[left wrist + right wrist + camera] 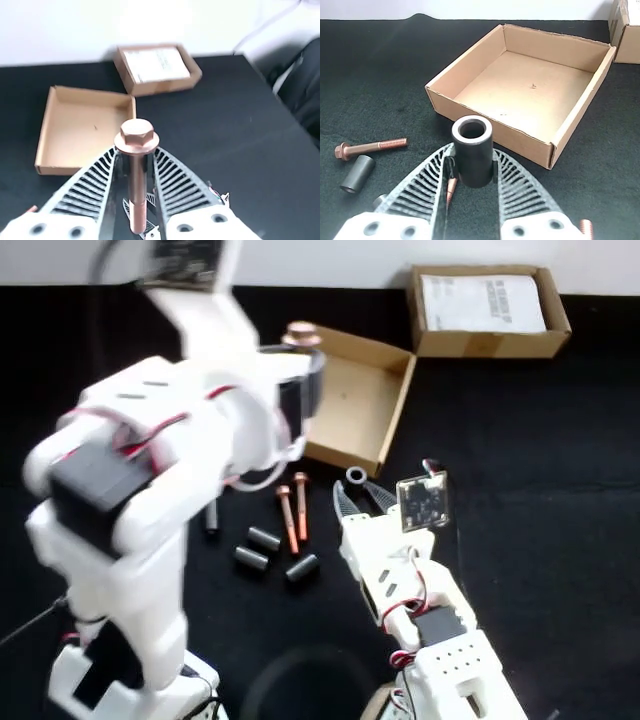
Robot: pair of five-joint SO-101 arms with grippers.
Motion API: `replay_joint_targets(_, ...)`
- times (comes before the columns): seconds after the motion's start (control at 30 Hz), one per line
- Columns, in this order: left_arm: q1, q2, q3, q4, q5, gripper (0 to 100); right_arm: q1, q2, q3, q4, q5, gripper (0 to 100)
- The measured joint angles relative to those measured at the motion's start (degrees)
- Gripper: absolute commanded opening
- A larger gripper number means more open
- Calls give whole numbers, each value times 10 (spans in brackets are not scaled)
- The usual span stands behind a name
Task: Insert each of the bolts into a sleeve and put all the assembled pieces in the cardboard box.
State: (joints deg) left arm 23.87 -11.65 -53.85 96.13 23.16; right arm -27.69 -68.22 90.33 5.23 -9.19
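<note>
Left jaws clamp a copper hex-head bolt [135, 175] head-up. Right jaws grip a dark grey metal sleeve [472, 157] bore-up, evidently for mating. The open cardboard box [520, 141] is empty.

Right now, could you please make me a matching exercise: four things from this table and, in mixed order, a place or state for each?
1. upright copper-coloured hex-head bolt
2. upright dark grey metal sleeve
3. open brown cardboard box
4. smaller cardboard box

a. empty
b. held in the right claw
c. holds a white sheet
d. held in the left claw

Pairs: 1-d, 2-b, 3-a, 4-c.
</note>
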Motion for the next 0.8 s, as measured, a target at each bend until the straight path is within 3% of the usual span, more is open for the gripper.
replay_joint_targets(0.2,-78,-48,0,-8,-31,7,0,0,0,0,0,6)
replay_joint_targets(0.47,-88,-165,59,44,-78,7,0,0,2,0,0,6)
replay_joint_targets(0.67,-76,-320,247,41,-80,7,0,0,23,0,0,6)
replay_joint_targets(0.8,-76,-431,447,-50,-80,7,0,0,22,0,0,6)
